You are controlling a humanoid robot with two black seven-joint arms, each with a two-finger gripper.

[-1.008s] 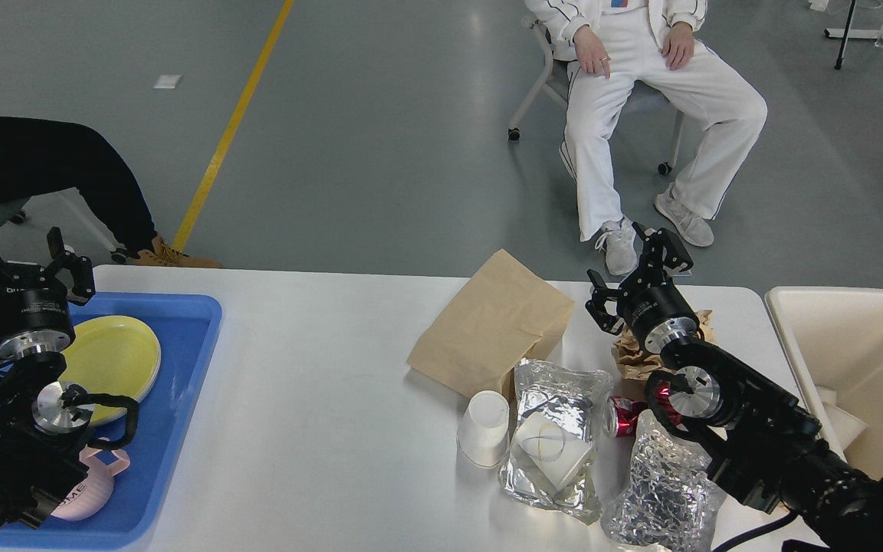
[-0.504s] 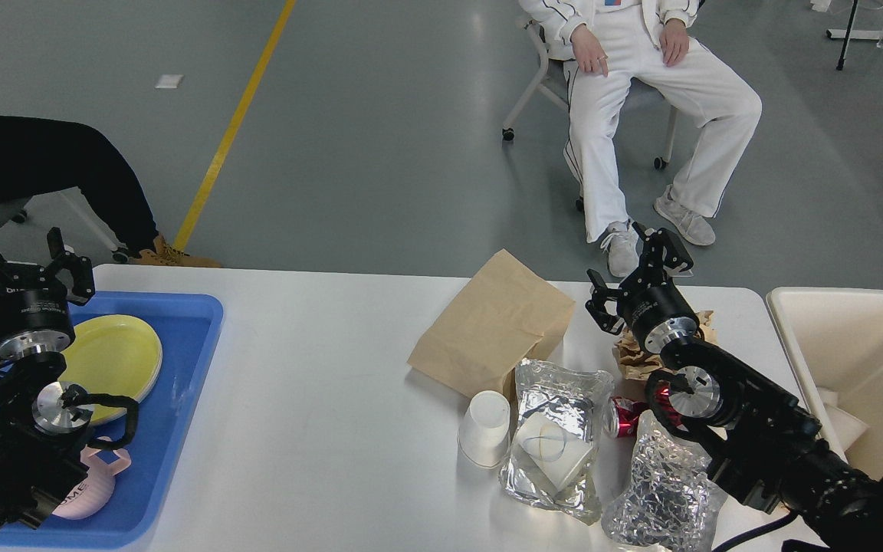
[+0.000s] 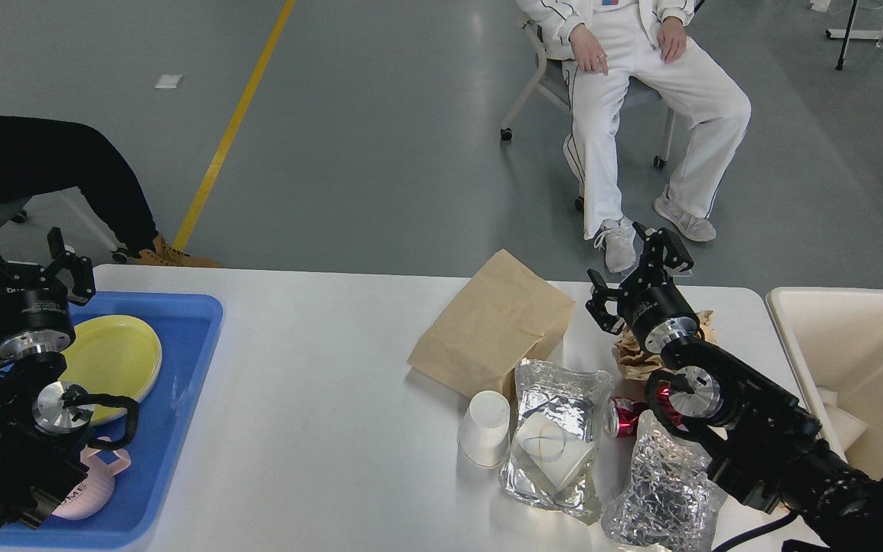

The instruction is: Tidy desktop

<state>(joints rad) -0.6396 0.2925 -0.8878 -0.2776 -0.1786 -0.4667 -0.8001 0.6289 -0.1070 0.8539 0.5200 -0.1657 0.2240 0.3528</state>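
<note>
The white desktop (image 3: 319, 368) fills the lower view. On its right half lie a flat brown paper bag (image 3: 495, 326), an upturned white paper cup (image 3: 485, 427), a foil pouch (image 3: 556, 445), a crumpled foil bag (image 3: 664, 491), a red can (image 3: 625, 414) and crumpled brown paper (image 3: 633, 356). My right gripper (image 3: 633, 268) hovers open above the crumpled paper, near the far edge, holding nothing. My left gripper (image 3: 16, 253) stands open over the far left corner, above the blue tray, empty.
A blue tray (image 3: 181, 383) at the left holds yellow plates (image 3: 116, 356) and a pink item (image 3: 96, 479). A cream bin (image 3: 855, 345) stands at the right end. Two people sit beyond the table, one in white (image 3: 641, 92), one in black (image 3: 43, 161).
Both arms have stayed still. The seated person in white has shifted the legs and chair a little to the left.
</note>
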